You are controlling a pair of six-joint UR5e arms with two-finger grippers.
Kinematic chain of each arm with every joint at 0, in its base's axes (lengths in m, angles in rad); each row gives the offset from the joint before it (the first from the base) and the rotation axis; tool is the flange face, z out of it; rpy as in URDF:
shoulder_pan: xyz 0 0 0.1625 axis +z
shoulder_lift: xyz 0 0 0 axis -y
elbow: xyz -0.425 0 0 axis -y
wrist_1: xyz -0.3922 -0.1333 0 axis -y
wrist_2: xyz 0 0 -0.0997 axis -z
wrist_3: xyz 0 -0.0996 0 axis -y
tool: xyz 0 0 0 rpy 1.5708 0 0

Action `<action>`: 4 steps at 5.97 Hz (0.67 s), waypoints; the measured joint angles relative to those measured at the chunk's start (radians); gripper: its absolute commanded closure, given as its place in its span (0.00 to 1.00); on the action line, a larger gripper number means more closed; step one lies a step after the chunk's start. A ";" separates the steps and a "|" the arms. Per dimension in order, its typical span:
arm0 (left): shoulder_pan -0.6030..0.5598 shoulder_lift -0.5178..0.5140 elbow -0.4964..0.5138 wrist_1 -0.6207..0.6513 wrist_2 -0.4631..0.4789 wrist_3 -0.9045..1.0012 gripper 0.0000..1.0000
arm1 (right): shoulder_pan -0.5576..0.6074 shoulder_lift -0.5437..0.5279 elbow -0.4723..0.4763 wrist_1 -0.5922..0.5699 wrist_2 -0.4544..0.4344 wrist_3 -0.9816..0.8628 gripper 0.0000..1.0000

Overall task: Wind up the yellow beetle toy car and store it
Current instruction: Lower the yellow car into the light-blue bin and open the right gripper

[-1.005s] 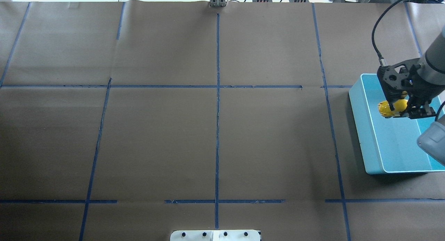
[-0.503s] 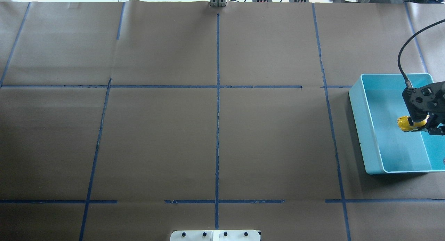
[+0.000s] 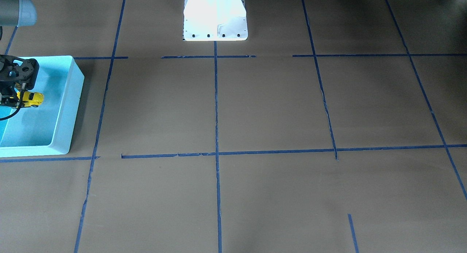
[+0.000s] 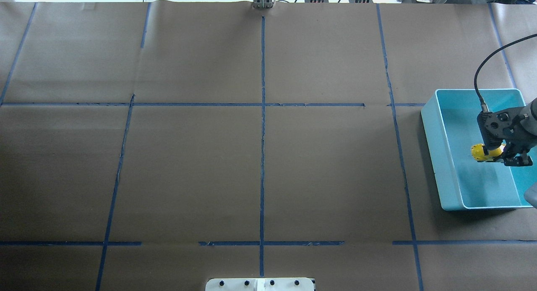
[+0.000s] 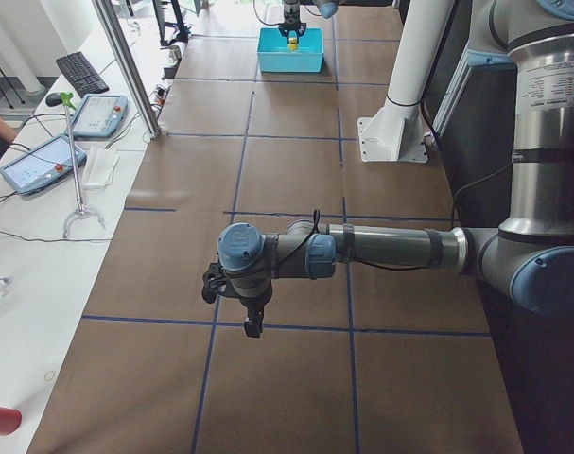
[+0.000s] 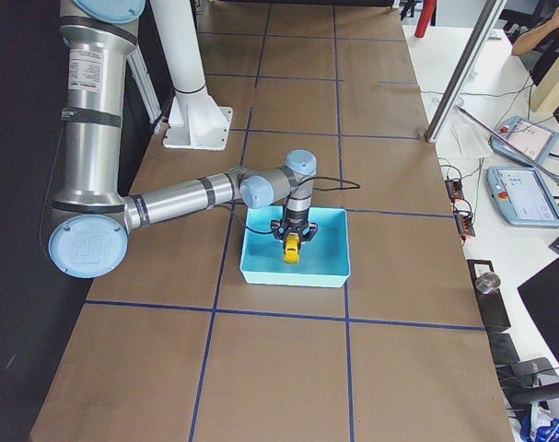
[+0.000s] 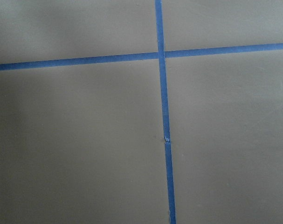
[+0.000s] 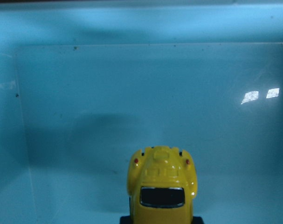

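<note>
car [image 4: 478, 152]: yellow, clamped in right gripper [image 4: 501, 153], inside bin [image 4: 434, 156], above its floor near the middle. left gripper [image 5: 252, 324]: well apart from bin; cannot tell whether jaws are parted.

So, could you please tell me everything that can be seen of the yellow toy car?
The toy car is small, rounded and beetle-shaped. It is bright glossy yellow and looks like plastic or painted metal. The end that points away from the right tool has a dark window and two tiny red lights. The tool is shut on the other end. The car is held inside the blue bin and seems to hang just above its floor, with its shadow falling to one side. Only the tool appears to touch it.
</note>
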 measured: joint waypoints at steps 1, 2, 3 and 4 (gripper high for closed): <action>0.000 -0.004 0.005 -0.001 -0.001 0.000 0.00 | -0.029 0.003 -0.008 0.007 -0.002 0.017 0.89; 0.000 -0.009 0.011 -0.001 -0.001 0.000 0.00 | -0.051 0.007 -0.012 0.008 -0.004 0.025 0.65; 0.000 -0.011 0.015 -0.002 -0.001 0.001 0.00 | -0.065 0.011 -0.016 0.009 -0.005 0.027 0.38; 0.000 -0.013 0.020 -0.002 -0.001 0.001 0.00 | -0.072 0.014 -0.018 0.009 -0.005 0.026 0.00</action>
